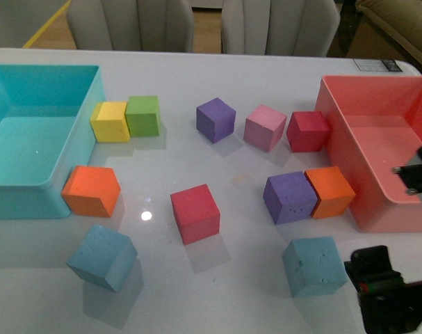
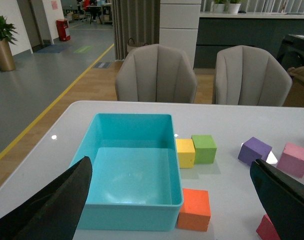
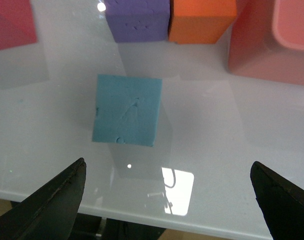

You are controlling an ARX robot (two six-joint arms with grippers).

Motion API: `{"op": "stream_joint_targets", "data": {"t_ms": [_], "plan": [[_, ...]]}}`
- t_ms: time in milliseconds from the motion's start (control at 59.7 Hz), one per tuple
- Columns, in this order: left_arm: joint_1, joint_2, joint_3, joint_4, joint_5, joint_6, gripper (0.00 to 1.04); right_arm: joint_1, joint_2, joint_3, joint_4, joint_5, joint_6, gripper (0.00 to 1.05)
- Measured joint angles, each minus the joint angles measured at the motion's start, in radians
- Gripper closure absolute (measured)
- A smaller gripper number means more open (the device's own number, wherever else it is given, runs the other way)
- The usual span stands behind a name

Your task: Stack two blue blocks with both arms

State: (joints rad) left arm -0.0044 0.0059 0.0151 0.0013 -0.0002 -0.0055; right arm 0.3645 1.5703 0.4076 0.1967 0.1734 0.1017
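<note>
Two sky-blue blocks lie apart near the table's front edge, one at the front left [image 1: 102, 257] and one at the front right [image 1: 313, 266]. The right block also shows in the right wrist view [image 3: 126, 109], flat on the table. My right gripper [image 3: 168, 170] is open and empty over the table's front edge, a little short of that block. The right arm [image 1: 386, 292] shows black at the front right. My left gripper [image 2: 171, 170] is open and empty, held high and facing the turquoise bin. No blue block shows in its view, and the left arm is out of the front view.
A turquoise bin [image 1: 85, 104] stands at the left and a pink bin [image 1: 336, 132] at the right. Between them lie a red cube [image 1: 195, 213], a purple cube [image 1: 289, 197] touching an orange one [image 1: 330, 191], and an orange cube [image 1: 91, 190] by the turquoise bin. Further cubes lie behind.
</note>
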Motion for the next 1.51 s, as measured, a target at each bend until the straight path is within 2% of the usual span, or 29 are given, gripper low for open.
{"op": "stream_joint_targets", "data": {"t_ms": [167,402,787,988,1423,1507], "plan": [[0.000,0.000,0.000,0.000,0.000,0.000,0.09,0.004,0.219,0.137,-0.039,0.018,0.048,0.09],[0.000,0.000,0.000,0.000,0.000,0.000,0.09,0.036,0.376,0.235,-0.058,0.019,0.086,0.09],[0.000,0.000,0.000,0.000,0.000,0.000,0.09,0.074,0.525,0.327,-0.030,-0.013,0.093,0.09],[0.000,0.000,0.000,0.000,0.000,0.000,0.09,0.074,0.582,0.360,-0.040,0.045,0.099,0.09],[0.000,0.000,0.000,0.000,0.000,0.000,0.09,0.090,0.596,0.387,-0.049,0.053,0.116,0.09],[0.000,0.000,0.000,0.000,0.000,0.000,0.09,0.090,0.596,0.387,-0.049,0.057,0.116,0.20]]}}
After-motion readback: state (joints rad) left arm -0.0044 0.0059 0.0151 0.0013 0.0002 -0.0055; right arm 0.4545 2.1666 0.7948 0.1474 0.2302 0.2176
